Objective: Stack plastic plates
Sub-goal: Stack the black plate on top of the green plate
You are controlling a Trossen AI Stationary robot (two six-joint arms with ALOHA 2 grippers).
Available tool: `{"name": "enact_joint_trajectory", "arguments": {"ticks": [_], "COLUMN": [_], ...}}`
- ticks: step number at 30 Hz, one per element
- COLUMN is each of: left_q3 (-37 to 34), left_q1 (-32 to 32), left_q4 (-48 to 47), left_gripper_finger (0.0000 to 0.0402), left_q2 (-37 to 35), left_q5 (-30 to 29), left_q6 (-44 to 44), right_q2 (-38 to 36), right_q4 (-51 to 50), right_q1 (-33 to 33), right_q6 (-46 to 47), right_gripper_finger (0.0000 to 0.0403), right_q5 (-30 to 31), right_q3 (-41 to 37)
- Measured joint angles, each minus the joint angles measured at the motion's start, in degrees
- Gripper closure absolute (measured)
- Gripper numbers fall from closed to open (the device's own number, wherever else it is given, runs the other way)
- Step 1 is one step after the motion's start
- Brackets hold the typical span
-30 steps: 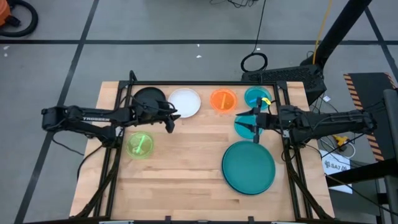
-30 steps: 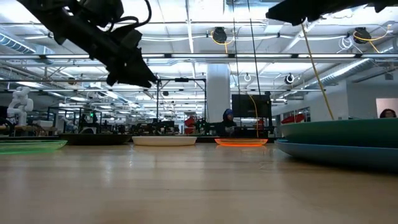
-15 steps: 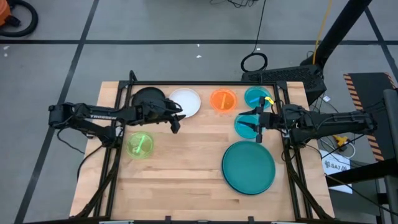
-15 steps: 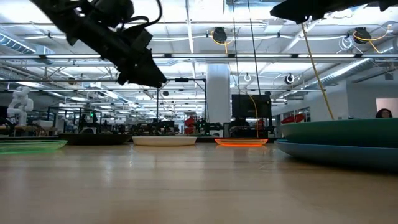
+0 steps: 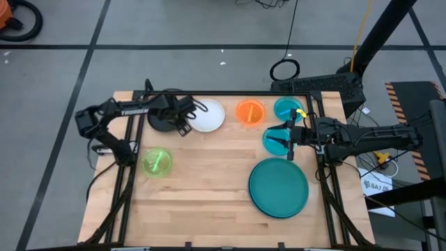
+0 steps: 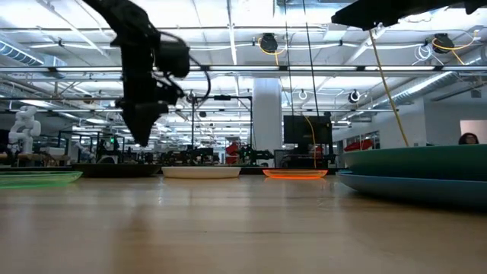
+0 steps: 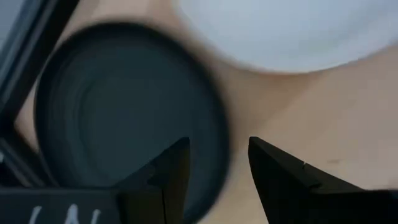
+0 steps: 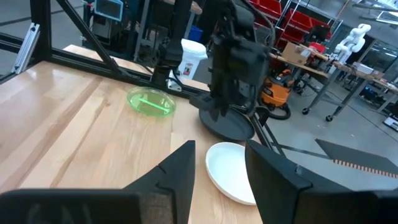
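Left claw (image 5: 182, 127) open, hanging over black plate (image 5: 164, 114) at tabletop (image 5: 209, 181) far-left corner, beside white plate (image 5: 208, 116). Plate likely light, stiff, slick; best pinched at the raised rim. Right claw (image 5: 288, 142) open, idle above a cyan plate (image 5: 273, 141). Left wrist view shows jaws straddling the rim edge, which the low view hides.

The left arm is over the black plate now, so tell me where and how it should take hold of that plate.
Grip the black plate by its rim on the side toward the white plate, coming down from above. It lies flat on the table, so only the raised edge offers a hold. The left gripper is open and already poised over that edge; one finger would probably go inside the rim, one outside.
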Motion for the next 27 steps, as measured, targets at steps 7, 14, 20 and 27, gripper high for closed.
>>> {"name": "enact_joint_trajectory", "arguments": {"ticks": [7,14,20,27], "left_q3": [0.0,0.0,0.0,0.0], "left_q1": [4.81,4.17,4.22,4.22], "left_q4": [-0.08,-0.21,0.23,1.12], "left_gripper_finger": [0.0232,0.0232,0.0232,0.0232], "left_q2": [2.48,2.53,2.75,2.75], "left_q5": [0.51,5.01,5.45,5.52], "left_q6": [0.29,0.44,0.47,0.62], "right_q2": [0.0,0.0,0.0,0.0], "right_q4": [-0.13,-0.22,-0.42,-0.44], "right_q1": [0.0,0.0,0.0,0.0], "right_q6": [0.13,0.13,0.13,0.15], "right_gripper_finger": [0.0271,0.0271,0.0271,0.0271], "right_q5": [0.0,0.0,0.0,0.0], "right_q3": [0.0,0.0,0.0,0.0]}}
